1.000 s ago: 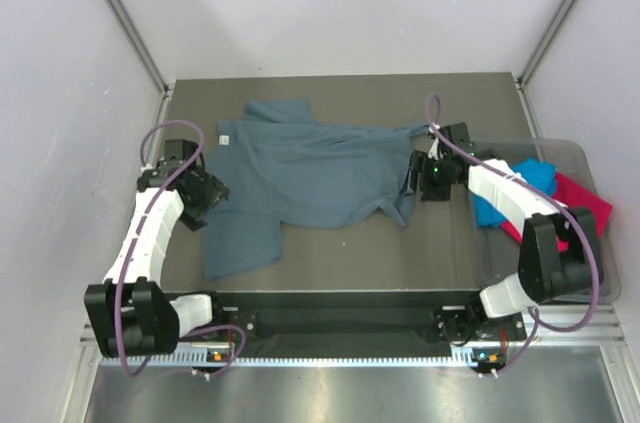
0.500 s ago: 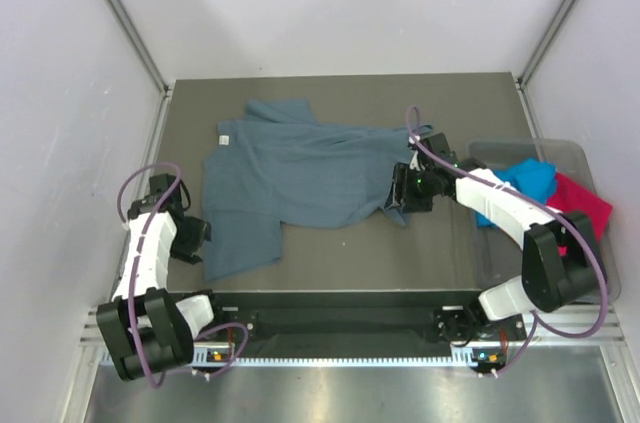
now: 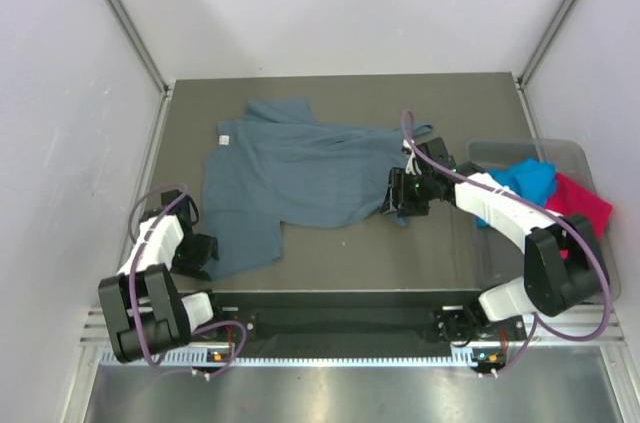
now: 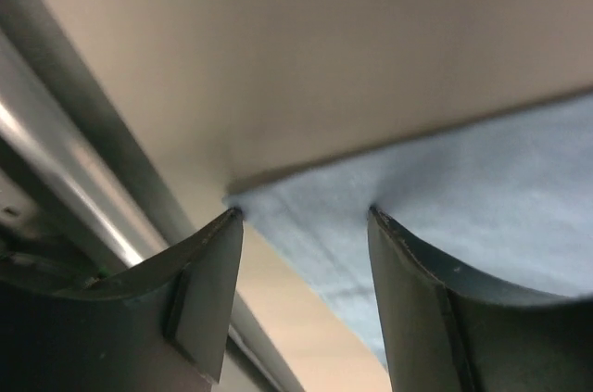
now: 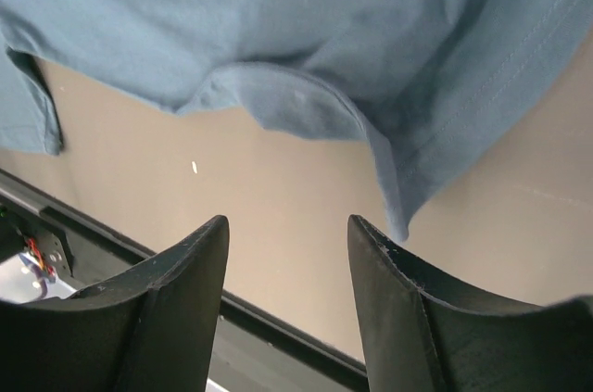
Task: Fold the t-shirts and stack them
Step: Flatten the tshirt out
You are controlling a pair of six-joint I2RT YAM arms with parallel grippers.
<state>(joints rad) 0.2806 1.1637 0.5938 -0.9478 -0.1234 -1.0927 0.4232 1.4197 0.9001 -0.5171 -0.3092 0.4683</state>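
The large slate-blue t-shirt point(image 3: 300, 173) lies spread and rumpled on the dark table. My left gripper point(image 3: 203, 254) is low at its near-left corner. In the left wrist view it point(image 4: 306, 214) is open, and the shirt's corner point(image 4: 445, 188) reaches between the fingertips. My right gripper point(image 3: 398, 203) is at the shirt's near-right hem. In the right wrist view it point(image 5: 287, 221) is open and empty over bare table, with the shirt point(image 5: 278, 21) just beyond and a hem tip point(image 5: 397, 207) beside the right finger. The turquoise t-shirt point(image 3: 522, 183) and the magenta-pink t-shirt point(image 3: 582, 205) lie bunched in the tub.
The clear plastic tub point(image 3: 545, 149) stands at the table's right edge. A metal rail point(image 4: 65, 170) runs along the table's left edge close to my left gripper. White walls enclose the back and both sides.
My left arm has pulled back toward the near left, and its gripper has come down to the shirt's near-left corner. My right gripper has shifted left onto the shirt's right hem.
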